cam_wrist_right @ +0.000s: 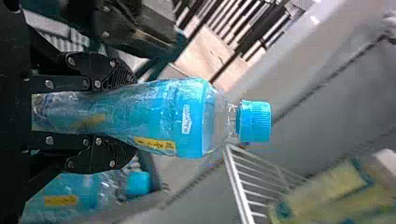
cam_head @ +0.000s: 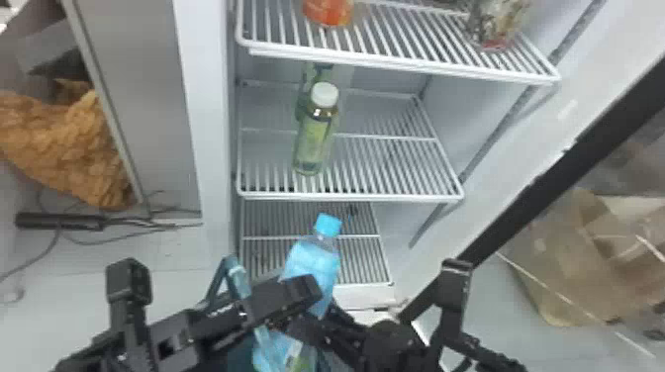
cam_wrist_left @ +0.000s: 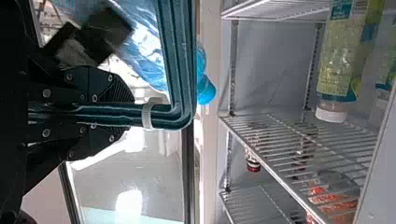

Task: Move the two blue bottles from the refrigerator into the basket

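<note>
My left gripper is shut on the teal handle of the basket, outside the refrigerator. The same handle runs out from my left gripper in the left wrist view. A blue bottle, cap up and somewhat tilted, stands beside that handle, with my right gripper shut around its lower part. In the right wrist view this bottle sits between the fingers of my right gripper. Lower down there, another blue bottle lies alongside, apparently in the basket.
Green bottles stand on the middle wire shelf; the upper shelf holds an orange container and a jar. A dark-edged refrigerator door stands at the right, a cabinet panel at the left.
</note>
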